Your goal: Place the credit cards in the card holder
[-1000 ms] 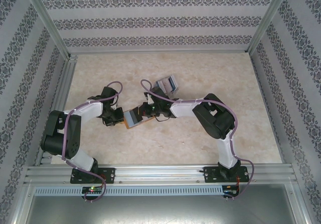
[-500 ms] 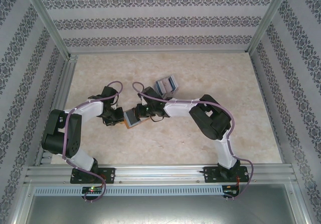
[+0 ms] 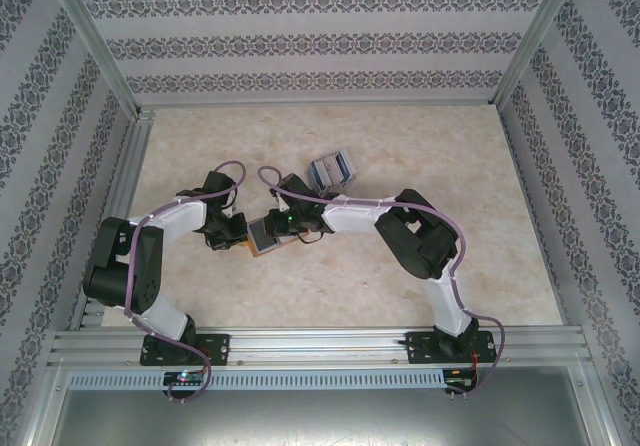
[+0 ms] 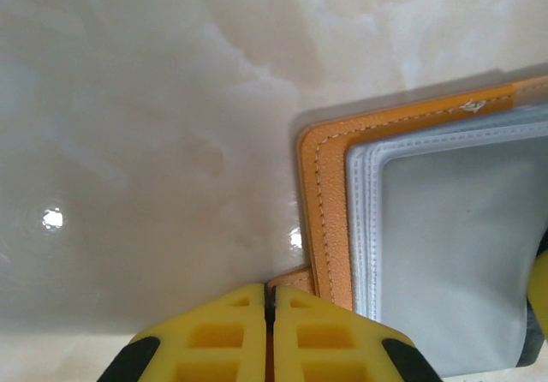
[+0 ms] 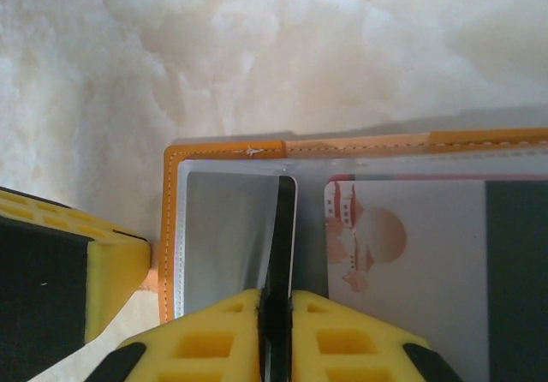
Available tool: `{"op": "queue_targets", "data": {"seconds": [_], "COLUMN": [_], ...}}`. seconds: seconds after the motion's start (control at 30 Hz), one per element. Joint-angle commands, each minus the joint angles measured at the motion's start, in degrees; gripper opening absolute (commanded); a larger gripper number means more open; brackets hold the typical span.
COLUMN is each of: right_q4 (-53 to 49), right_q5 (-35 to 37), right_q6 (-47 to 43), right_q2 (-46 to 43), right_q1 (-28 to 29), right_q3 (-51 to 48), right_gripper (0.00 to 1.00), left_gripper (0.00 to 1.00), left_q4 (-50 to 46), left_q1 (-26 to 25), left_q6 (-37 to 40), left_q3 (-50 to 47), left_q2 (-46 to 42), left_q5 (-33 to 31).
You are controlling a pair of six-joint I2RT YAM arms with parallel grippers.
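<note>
Right wrist: the right pincer (image 5: 276,303) opens around a card (image 5: 282,228) upright inside the card holder (image 5: 223,149). The left pincer (image 4: 269,301) clamps its edge. It should push squarely and deeper before withdrawing.

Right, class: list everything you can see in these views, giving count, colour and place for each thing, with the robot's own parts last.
card holder: one, orange-brown with grey-clear pockets, lying open mid-table between the two grippers.
upright card: one, seen edge-on and dark, standing in a clear pocket of the holder.
pocketed card: one, pale with a pinkish-red picture, lying flat in the neighbouring pocket.
loose cards: a small stack, count unclear, grey and blue, on the table beyond the holder.
table: one, cream marbled.
walls: three, pale patterned stripes, around the table.
left gripper: yellow fingers, shut on the holder's edge.
right gripper: yellow fingers, opening around the upright card.
</note>
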Motion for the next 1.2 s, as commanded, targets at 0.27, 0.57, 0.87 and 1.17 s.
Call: {"op": "queue_targets", "data": {"seconds": [0.27, 0.57, 0.87, 1.17], "right_q4": [-6.55, -7.04, -7.76, -5.73], "right_q5": [0.56, 1.32, 2.03, 0.53], "right_q6": [-4.02, -4.58, -5.19, -4.42], "right_q2": [-0.53, -5.66, -10.62, -14.40], "right_q1": [2.30, 1.48, -0.02, -1.45], "right_q3": [1.05, -1.21, -4.16, -7.14], "right_gripper": [0.28, 0.39, 0.44, 0.46], "left_gripper": [0.05, 0.05, 0.05, 0.05], "left_q4": [3.73, 3.37, 3.33, 3.15], "left_q1": [-0.99, -0.98, -0.94, -1.02], "left_q6": [-1.47, -1.11, -1.39, -0.71], "left_q3": [2.55, 2.89, 2.85, 3.78], "left_q2": [-2.01, -4.44, -6.84, -7.35], "left_q5": [1.57, 0.44, -0.55, 0.42]}}
